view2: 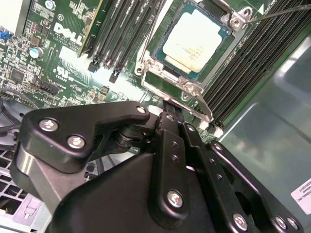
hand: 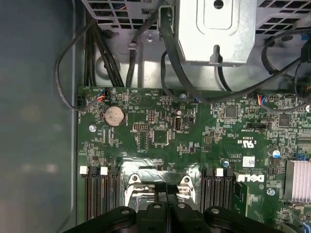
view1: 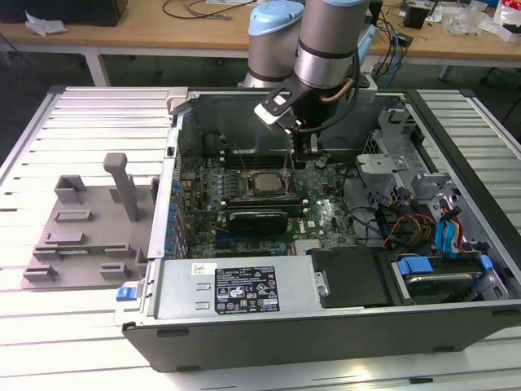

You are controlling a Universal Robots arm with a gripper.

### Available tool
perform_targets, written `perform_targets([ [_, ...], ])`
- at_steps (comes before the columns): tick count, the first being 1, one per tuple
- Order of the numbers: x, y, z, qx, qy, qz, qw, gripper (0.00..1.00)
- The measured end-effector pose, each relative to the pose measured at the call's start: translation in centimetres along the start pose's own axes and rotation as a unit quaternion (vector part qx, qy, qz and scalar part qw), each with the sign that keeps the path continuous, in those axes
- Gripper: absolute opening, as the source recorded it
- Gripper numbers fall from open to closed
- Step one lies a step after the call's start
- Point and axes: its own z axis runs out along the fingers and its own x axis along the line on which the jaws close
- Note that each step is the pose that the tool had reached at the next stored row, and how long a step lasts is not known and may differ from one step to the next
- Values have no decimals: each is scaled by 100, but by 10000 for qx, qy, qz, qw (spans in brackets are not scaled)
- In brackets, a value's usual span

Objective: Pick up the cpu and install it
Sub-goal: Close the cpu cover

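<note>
Matte grey plastic moulding (view1: 81,232) on the exterior view's left, then a white printed sticker (view1: 244,289). The cpu (view2: 194,41), a shiny silver square, sits in its metal socket frame (view2: 187,87). The gripper (hand: 167,191) is just beside it, black fingers (hand: 160,194) pinched together on nothing.

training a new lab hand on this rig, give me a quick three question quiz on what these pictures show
1. True or false: the cpu sits inside the socket frame on the motherboard.
2. The pincer hangs above: A the slatted table outside the case; B the motherboard, beside the cpu; C the labelled grey box at the case's front.
3. Fill in: in the exterior view, the grey fixture lies on the computer case's ____ side.
Key: 1 true; 2 B; 3 left (the exterior view's left).
</note>
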Motion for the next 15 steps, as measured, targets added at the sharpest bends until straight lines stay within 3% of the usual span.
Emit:
perform_targets([
  [7, 3, -91, 15, 0, 0, 0, 10000, 11],
  [15, 7, -245, 58, 0, 0, 0, 10000, 11],
])
